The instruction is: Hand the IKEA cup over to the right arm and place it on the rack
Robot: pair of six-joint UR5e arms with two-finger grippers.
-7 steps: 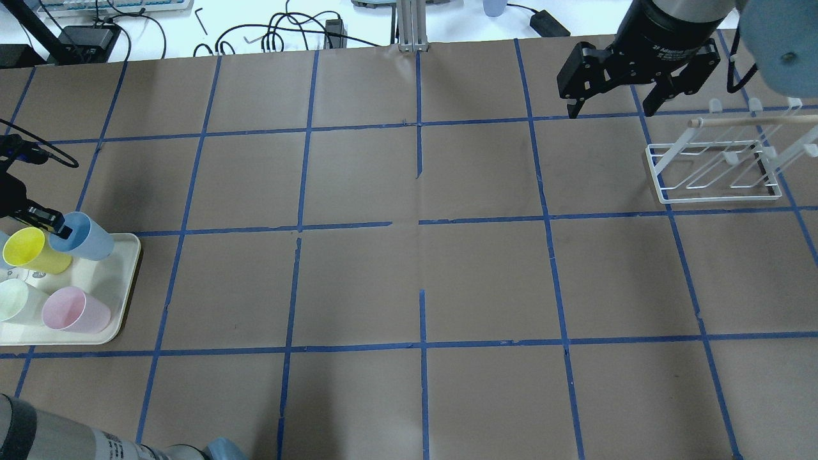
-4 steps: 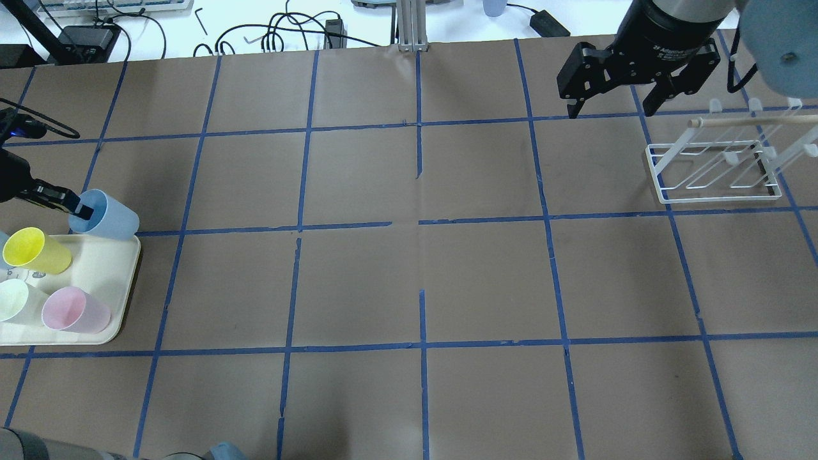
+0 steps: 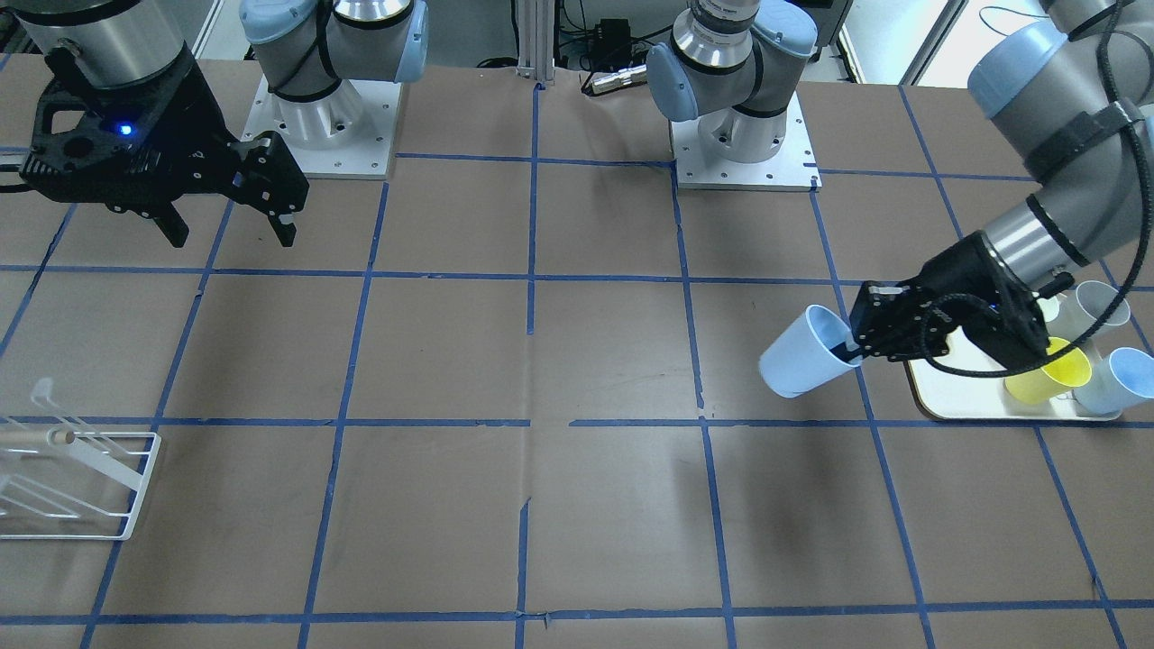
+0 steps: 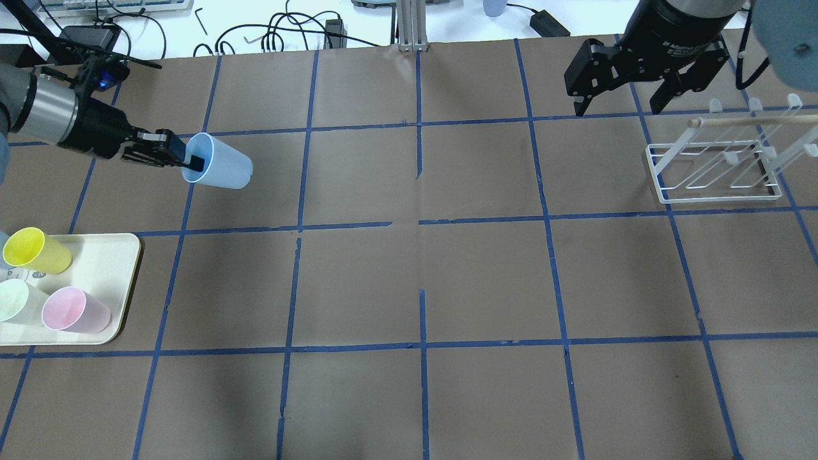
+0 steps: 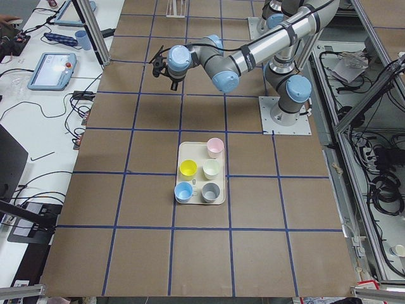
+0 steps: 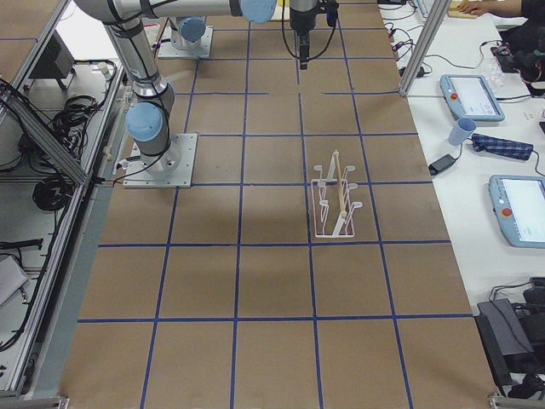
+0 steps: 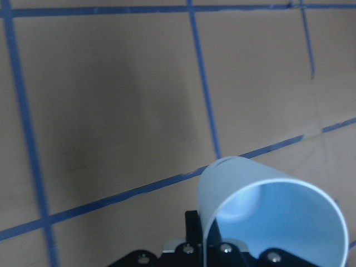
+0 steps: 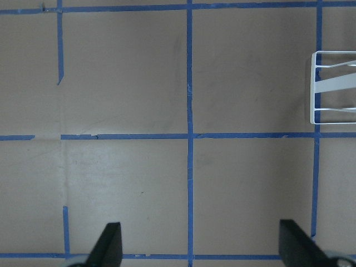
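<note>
On my overhead feed the left gripper [image 4: 195,163] sits in the upper left of the frame, pinching the wall of the IKEA cup [image 4: 220,169] at its rim, with 1 black finger showing inside the mouth. The pale blue cup is tipped onto its side, mouth toward the gripper and base pointing toward the frame's centre. It is held off the tabletop [image 4: 486,275], well apart from the cream tray [image 4: 108,255] at the lower left. In the left wrist view I look straight into the cup's open mouth [image 7: 272,217], with brown paper and blue tape lines beyond it. On the tray I see a yellow cup [image 4: 35,251], a pink cup [image 4: 73,310] and a pale green cup [image 4: 16,300], all clear of the gripper. The right gripper [image 4: 618,110] hangs in the upper right of the overhead frame with its 2 fingers spread wide and nothing between them. It is near the white wire rack [image 4: 719,199], which stands at the right edge with no cup on it. The right wrist view shows both fingertips far apart along the bottom edge and a corner of the rack at the right.
</note>
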